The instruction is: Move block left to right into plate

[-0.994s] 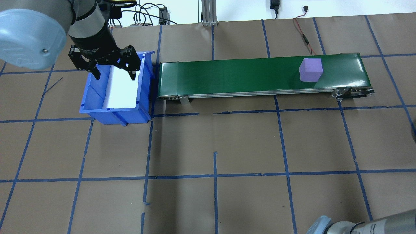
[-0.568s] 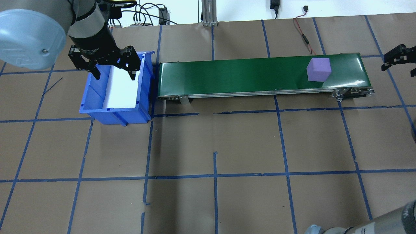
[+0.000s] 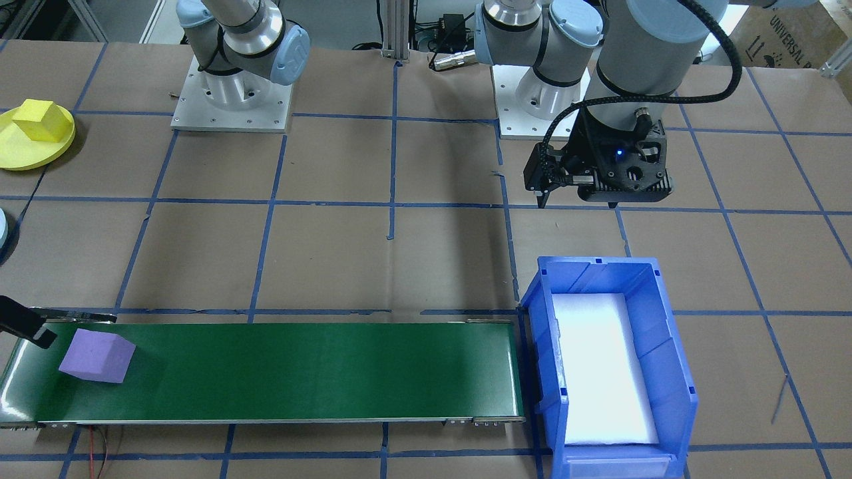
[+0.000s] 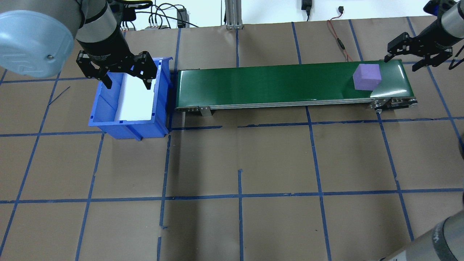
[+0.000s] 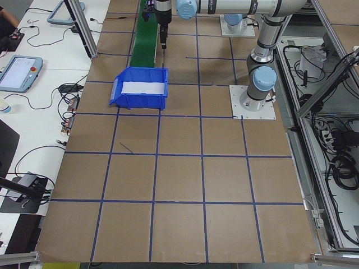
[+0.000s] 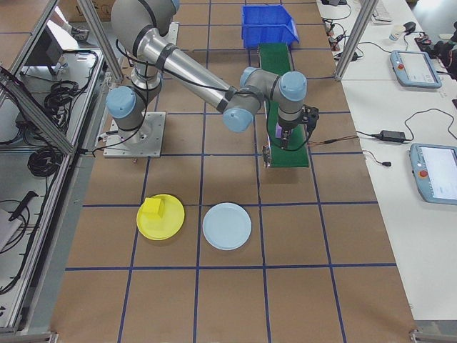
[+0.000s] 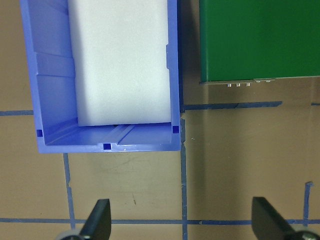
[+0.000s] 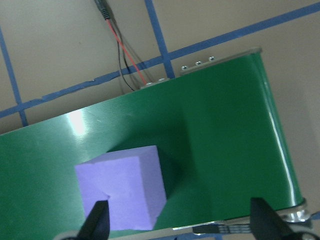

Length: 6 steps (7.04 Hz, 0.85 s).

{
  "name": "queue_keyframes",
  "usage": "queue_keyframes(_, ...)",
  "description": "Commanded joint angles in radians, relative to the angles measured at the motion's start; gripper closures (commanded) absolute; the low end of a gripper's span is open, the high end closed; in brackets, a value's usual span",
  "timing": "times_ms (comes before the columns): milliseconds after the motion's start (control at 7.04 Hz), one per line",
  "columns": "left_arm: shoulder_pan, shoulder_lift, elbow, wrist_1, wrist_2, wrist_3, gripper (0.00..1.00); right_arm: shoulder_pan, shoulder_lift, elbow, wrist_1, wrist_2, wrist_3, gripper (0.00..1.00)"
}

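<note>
A purple block (image 4: 367, 77) lies near the right end of the green conveyor belt (image 4: 275, 81). It also shows in the front view as the purple block (image 3: 96, 357) and in the right wrist view as the purple block (image 8: 122, 187). My right gripper (image 4: 401, 64) hangs open just right of and above the block, with nothing between its fingers. The block sits low and left in that wrist's view, off the line between the fingers. My left gripper (image 4: 128, 86) is open above the blue bin (image 4: 105, 117). A yellow plate (image 6: 171, 230) and a light blue plate (image 6: 227, 226) lie on the robot's right.
The blue bin holds a white foam insert (image 7: 120, 60) and stands against the belt's left end. A yellow block (image 3: 36, 112) rests on the yellow plate (image 3: 20, 156). A red cable (image 4: 339, 40) runs behind the belt's right end.
The purple block has ridden right along the belt. My right gripper came into view from the right and moved over the belt's right end. The left gripper stayed put.
</note>
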Motion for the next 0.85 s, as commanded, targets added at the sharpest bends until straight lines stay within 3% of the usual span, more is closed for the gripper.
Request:
queue_keyframes(0,0.0,0.001,-0.001,0.0,0.0,0.0,0.0,0.011,0.019,0.022,-0.009,0.033,0.012,0.0)
queue_keyframes(142,0.0,-0.001,0.001,0.0,-0.002,0.0,0.0,0.014,0.043,0.019,-0.016,0.035,0.017,0.0)
queue_keyframes(284,-0.002,0.001,0.004,0.0,-0.002,-0.002,0.0,0.014,0.083,0.02,-0.091,0.035,0.018,0.0)
queue_keyframes(426,-0.002,-0.001,0.0,0.0,0.0,-0.003,0.0,0.014,0.098,0.019,-0.111,0.035,0.015,0.03)
queue_keyframes(568,-0.002,-0.001,-0.002,0.0,0.0,-0.005,0.0,0.012,0.114,0.022,-0.143,0.002,0.003,0.17)
queue_keyframes(710,-0.002,-0.001,-0.002,0.0,0.0,-0.005,0.0,0.012,0.124,0.014,-0.15,-0.088,-0.038,0.49)
